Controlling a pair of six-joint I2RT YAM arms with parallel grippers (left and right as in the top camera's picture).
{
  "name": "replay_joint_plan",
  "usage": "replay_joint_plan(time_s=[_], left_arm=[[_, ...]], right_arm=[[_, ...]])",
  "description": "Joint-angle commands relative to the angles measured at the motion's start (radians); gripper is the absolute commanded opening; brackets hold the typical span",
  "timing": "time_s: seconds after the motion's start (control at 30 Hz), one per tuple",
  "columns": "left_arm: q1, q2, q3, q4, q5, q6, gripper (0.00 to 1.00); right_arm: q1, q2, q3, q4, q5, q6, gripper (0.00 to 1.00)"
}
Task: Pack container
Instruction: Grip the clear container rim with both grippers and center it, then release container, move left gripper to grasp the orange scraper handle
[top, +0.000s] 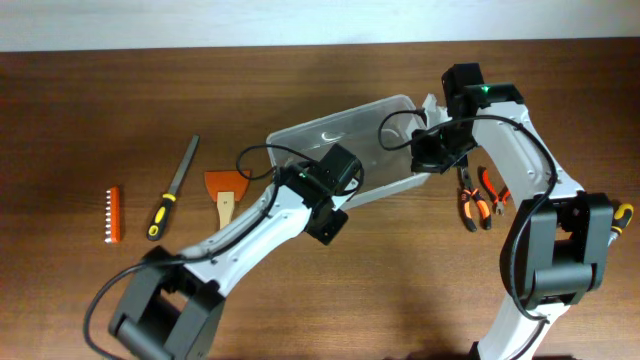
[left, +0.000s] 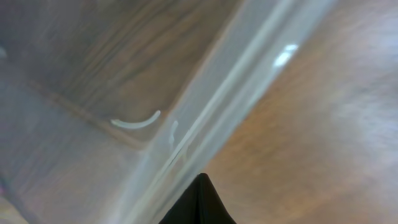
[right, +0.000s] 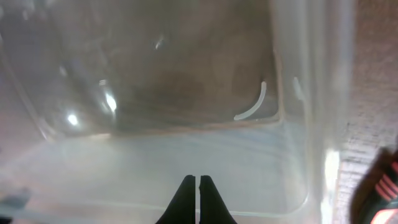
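Note:
The clear plastic container (top: 345, 135) lies slanted at the table's middle, and I see nothing inside it. My left gripper (top: 335, 200) is at its front long wall. In the left wrist view the fingers (left: 200, 183) are closed together at the container's rim (left: 249, 81). My right gripper (top: 432, 152) is at the container's right end. In the right wrist view its fingers (right: 196, 186) are closed on nothing, looking down into the container (right: 186, 81).
Orange-and-black pliers (top: 478, 198) lie right of the container and also show in the right wrist view (right: 379, 193). To the left lie an orange scraper (top: 224, 190), a file with a yellow-black handle (top: 175, 187) and an orange bit holder (top: 113, 214).

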Motion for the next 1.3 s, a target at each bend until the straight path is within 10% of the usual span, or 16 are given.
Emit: replay_joint_plan(time_s=[0.0, 0.67, 0.87, 1.27], left_arm=[[0.051, 0.046, -0.013, 0.011, -0.066, 0.019, 0.02], [0.241, -0.08, 0.15, -0.21, -0.142, 0.021, 0.02], [0.327, -0.184, 0.177, -0.312, -0.14, -0.008, 0.45], [0.507, -0.124, 0.076, -0.309, 0.045, -0.02, 0.68]], right_arm=[[0.028, 0.008, 0.018, -0.019, -0.02, -0.011, 0.04], [0.093, -0.18, 0.064, 0.018, 0.031, -0.01, 0.04], [0.093, -0.37, 0.145, 0.018, 0.171, -0.01, 0.04], [-0.085, -0.678, 0.211, 0.031, 0.456, 0.148, 0.92]])
